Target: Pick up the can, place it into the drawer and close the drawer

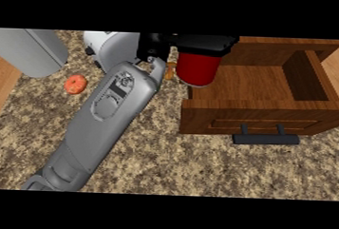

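robot hand [192, 43] grips red can [197, 70] | over open drawer's [270, 121] left edge

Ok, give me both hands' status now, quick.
Right hand: not in view.
Left hand: shut on the red can, held over the open drawer's left edge.

Red can [198, 70] over open wooden drawer's [271, 86] left edge.

Red can [197, 70] (brown wooden drawer [260, 117])
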`<action>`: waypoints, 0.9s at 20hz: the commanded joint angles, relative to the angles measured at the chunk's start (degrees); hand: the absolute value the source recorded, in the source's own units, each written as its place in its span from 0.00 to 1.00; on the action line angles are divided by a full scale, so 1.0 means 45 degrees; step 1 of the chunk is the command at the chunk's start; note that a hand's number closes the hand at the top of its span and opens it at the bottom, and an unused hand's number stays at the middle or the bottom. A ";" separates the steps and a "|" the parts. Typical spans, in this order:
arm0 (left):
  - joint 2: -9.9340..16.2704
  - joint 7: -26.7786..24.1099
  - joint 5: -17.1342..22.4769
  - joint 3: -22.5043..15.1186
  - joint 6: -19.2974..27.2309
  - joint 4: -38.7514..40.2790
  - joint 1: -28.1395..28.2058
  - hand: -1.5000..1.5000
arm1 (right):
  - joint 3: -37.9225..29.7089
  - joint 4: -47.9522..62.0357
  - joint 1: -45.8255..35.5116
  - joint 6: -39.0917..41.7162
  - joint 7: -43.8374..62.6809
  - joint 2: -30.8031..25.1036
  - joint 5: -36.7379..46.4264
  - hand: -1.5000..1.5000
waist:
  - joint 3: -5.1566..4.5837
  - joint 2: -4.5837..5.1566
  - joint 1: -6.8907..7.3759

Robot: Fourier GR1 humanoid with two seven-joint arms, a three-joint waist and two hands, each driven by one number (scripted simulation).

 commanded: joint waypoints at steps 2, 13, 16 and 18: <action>-0.0002 -0.0114 0.0683 0.0173 0.0357 0.2239 -0.2265 1.00 | -0.0186 0.0879 -0.0214 0.0316 -0.0720 -0.0071 0.0013 0.00 | 0.0006 0.0034 -0.0074; -0.0002 -0.0431 0.2526 -0.1260 0.1673 0.5711 -0.5220 1.00 | 0.0122 0.1280 -0.1475 -0.0238 0.0077 -0.0098 0.0479 0.00 | 0.0019 0.0110 -0.0343; -0.0002 -0.1716 0.2957 -0.1307 0.1391 0.6900 -0.5039 1.00 | 0.0268 -0.0150 -0.0552 -0.0008 0.0323 0.0084 0.0209 0.00 | 0.0014 0.0145 -0.0575; -0.0002 -0.1367 0.3363 -0.2112 0.1649 0.6440 -0.5039 1.00 | 0.0034 0.1006 -0.1020 -0.0037 -0.0253 -0.0007 0.0352 0.00 | 0.0017 0.0081 -0.0354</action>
